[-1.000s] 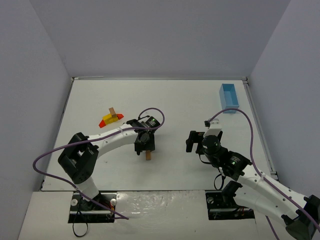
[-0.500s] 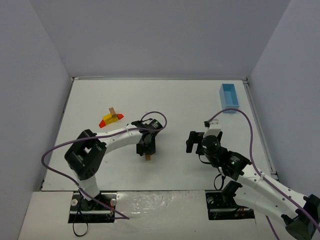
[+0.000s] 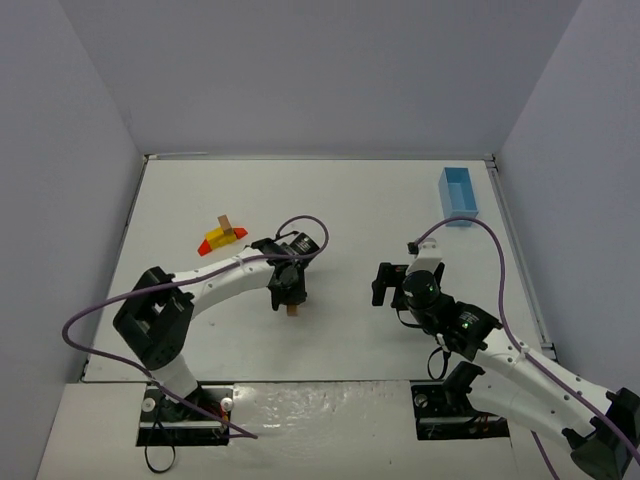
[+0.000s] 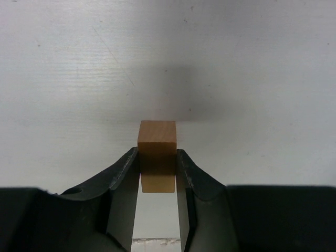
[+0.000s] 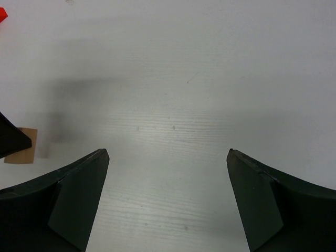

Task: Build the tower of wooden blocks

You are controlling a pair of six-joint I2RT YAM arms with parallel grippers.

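The small stack for the wood block tower (image 3: 222, 237) sits at the table's left: a yellow piece, red wedges and a tan block on top. My left gripper (image 3: 287, 298) is near the table's middle, its fingers pressed against both sides of a tan wooden block (image 4: 157, 144), which sits low over the white surface. From above, the same tan block (image 3: 292, 311) pokes out below the fingers. My right gripper (image 3: 379, 284) stands wide open with nothing in it, to the right of the block. In the right wrist view, the right gripper (image 5: 168, 155) has that block (image 5: 22, 145) at its left edge.
A light-blue rectangular box (image 3: 458, 194) stands at the back right near the wall. Grey walls close in the white table (image 3: 400, 200) on three sides. A purple cable loops over each arm. A red piece (image 5: 2, 13) shows in the right wrist view's top-left corner.
The left gripper's jaws have narrowed onto the tan block, and the left arm's elbow has shifted slightly. The right arm has not moved.
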